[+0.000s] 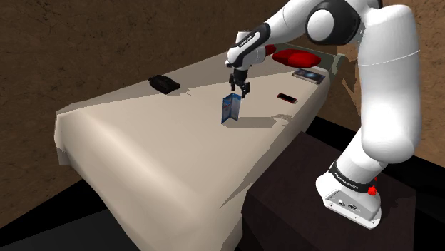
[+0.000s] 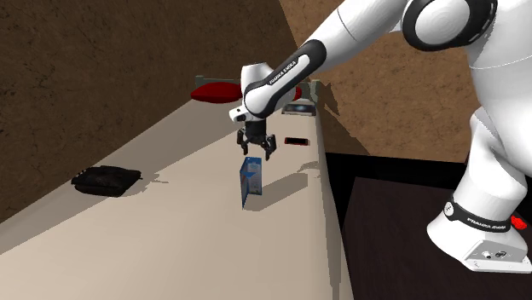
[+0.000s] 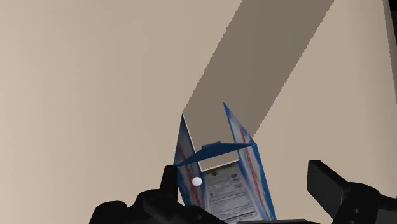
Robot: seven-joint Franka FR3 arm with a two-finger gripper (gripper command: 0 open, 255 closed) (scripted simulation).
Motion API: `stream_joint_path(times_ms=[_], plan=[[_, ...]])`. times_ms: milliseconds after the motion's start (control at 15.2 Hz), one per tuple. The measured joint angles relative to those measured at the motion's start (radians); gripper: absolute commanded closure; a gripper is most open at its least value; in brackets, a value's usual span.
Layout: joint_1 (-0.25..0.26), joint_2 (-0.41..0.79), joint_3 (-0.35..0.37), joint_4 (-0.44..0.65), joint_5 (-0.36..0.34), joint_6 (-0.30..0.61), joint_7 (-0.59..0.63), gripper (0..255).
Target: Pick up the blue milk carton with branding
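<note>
Your blue-and-white carton (image 1: 229,110) stands on the beige bench (image 1: 142,157), in its near half and nearer the stand-side edge than the wall edge. The gripper (image 1: 239,91) hangs just over the carton's top with its fingers spread wide. The carton sits between them, unclasped. Beyond it, a small dark phone (image 1: 287,98) lies by the stand-side edge, a black pouch (image 1: 164,83) lies by the wall edge, and a red object (image 1: 296,57) lies at the far end.

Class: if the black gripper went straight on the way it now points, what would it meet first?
Most likely the blue milk carton: the gripper points down at its top, which the wrist view shows between the open jaws. The remaining gap is unclear.
</note>
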Motion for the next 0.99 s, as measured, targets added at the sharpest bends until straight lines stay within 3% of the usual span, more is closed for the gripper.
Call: stream_joint_path(times_ms=[264, 594, 660, 990], plan=[[-0.014, 0.074, 0.022, 0.06, 0.009, 0.013, -0.037, 0], [-0.023, 0.116, 0.032, 0.059, 0.021, 0.057, -0.049, 0], [-0.023, 0.121, 0.033, 0.061, 0.022, 0.059, -0.049, 255], [-0.023, 0.124, 0.033, 0.064, 0.022, 0.06, -0.048, 255]])
